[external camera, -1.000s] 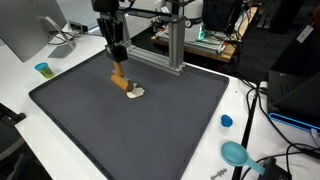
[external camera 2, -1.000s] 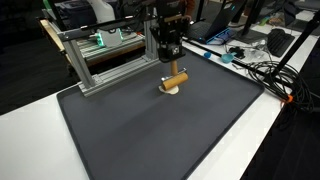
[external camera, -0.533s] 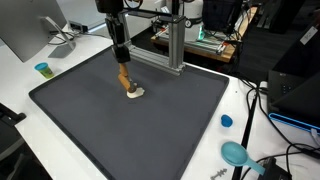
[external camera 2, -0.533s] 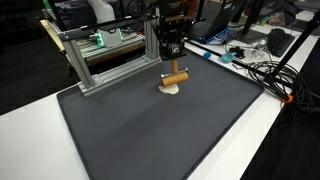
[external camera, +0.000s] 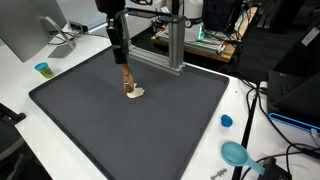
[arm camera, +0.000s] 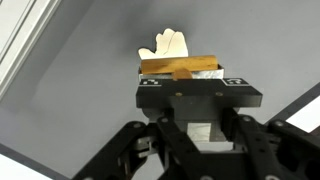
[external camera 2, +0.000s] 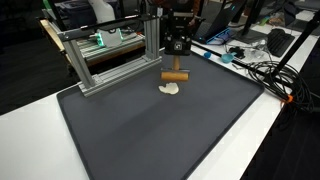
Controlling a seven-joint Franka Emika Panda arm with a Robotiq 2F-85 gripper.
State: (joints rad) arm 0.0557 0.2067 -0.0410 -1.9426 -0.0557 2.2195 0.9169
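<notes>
Teal dish: lower right corner of an exterior view, the teal dish (external camera: 235, 153) sits on the white table, off the mat.
Blue cap: just above that dish in the frame, a blue cap (external camera: 226, 121) lies close to the mat's right edge.
Dark mat: the dark mat (external camera: 150, 135) fills the middle and lower part of both exterior views (external camera 2: 150, 135). In the wrist view it is the grey ground at left and top.
White piece: a small pale, lobed white piece (external camera: 136, 93) lies flat on the mat, upper centre of both exterior views (external camera 2: 170, 89). In the wrist view (arm camera: 167, 44) it shows just above the bar.
Wooden bar: the wooden bar (external camera: 126, 79) hangs directly over the white piece, level in an exterior view (external camera 2: 175, 76) and across the centre of the wrist view (arm camera: 180, 66). It does not touch the white piece.
Gripper: the gripper (external camera: 123, 66) points straight down at upper centre (external camera 2: 178, 42). In the wrist view (arm camera: 185, 80) its fingers (arm camera: 232, 84) are drawn in narrow and clamp the wooden bar between them.
Small cup: a teal small cup (external camera: 42, 69) stands at the left edge, beyond the mat's far left corner.
Metal frame: an aluminium metal frame (external camera: 176, 45) stands on the mat's far edge behind the gripper (external camera 2: 100, 70).
Cables: a tangle of cables (external camera 2: 262, 72) lies at the right, past the mat.
</notes>
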